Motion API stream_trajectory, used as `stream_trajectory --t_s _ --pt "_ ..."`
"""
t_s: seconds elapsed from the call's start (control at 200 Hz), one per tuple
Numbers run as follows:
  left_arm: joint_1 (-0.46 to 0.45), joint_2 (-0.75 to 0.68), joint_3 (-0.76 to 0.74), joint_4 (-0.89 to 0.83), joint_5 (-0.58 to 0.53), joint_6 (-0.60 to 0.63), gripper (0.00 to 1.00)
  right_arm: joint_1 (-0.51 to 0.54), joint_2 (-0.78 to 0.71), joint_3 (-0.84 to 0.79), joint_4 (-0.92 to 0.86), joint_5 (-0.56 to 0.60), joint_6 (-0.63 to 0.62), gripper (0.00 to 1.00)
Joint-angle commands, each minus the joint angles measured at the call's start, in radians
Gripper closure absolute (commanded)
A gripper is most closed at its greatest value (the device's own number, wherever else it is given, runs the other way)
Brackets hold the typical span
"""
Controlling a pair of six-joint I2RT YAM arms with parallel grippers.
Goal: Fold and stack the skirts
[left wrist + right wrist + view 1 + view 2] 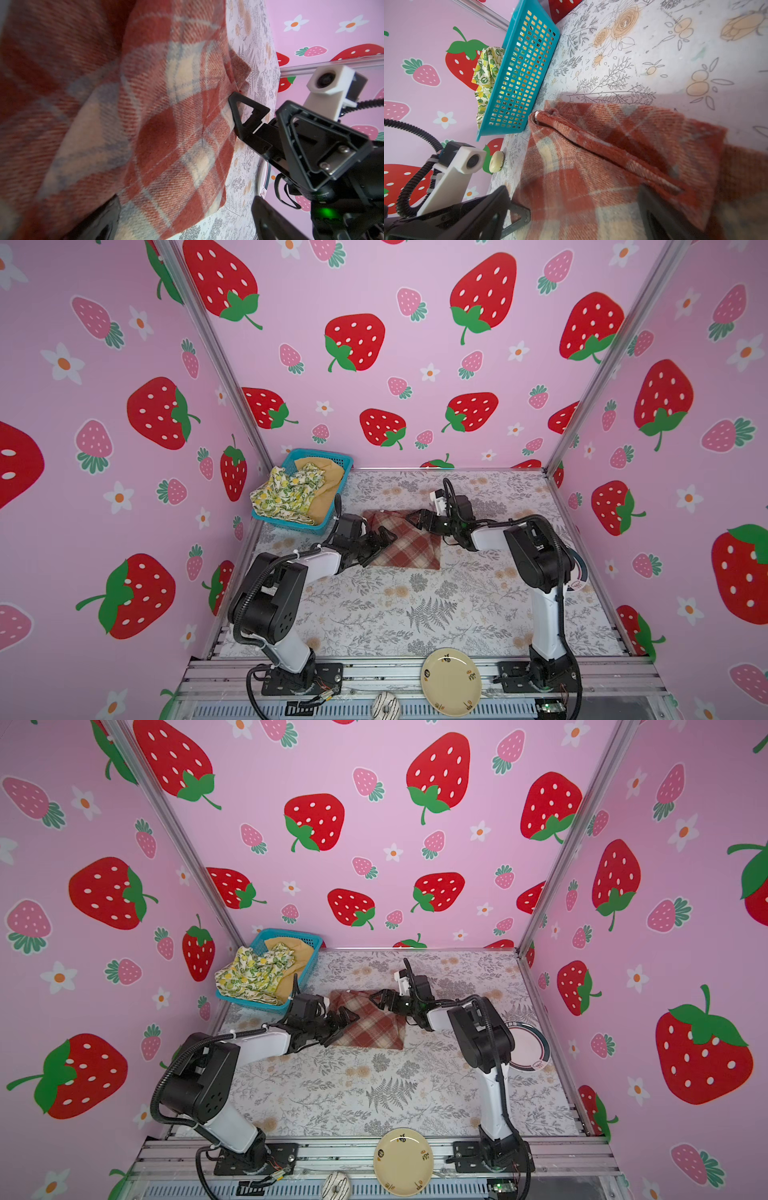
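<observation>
Showing plaid skirt [145, 128] stitching: left wrist.

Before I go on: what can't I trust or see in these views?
- Plaid skirt: its left edge sits under the left gripper in both top views; near cloth blurs in the left wrist view.
- Mustard skirt: mostly covered by the lemon skirt in the basket.
- Pink plate: largely behind the right arm in a top view.

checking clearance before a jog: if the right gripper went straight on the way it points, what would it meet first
Most likely the plaid skirt: the open right gripper points at its far edge, seemingly touching it. Exact depth is unclear.
</observation>
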Motion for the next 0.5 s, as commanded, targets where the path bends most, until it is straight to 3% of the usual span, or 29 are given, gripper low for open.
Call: stream_trajectory --t_s 0.0,0.285,0.495 --pt "0.015 0.013 0.087 -0.079 -0.008 0.003 0.00 -0.015 -0.101 -0.053 -0.004 0.041 -0.020 0.00" --pt "0.030 0.167 0.397 -0.218 0.002 0.065 0.00 0.023 -0.335 -0.238 -0.004 0.026 -0.044 0.00" --pt "0.045 0.256 0.402 -0.160 0.032 0.034 0.01 0.103 -0.387 -0.306 -0.009 0.042 -0.061 0.00"
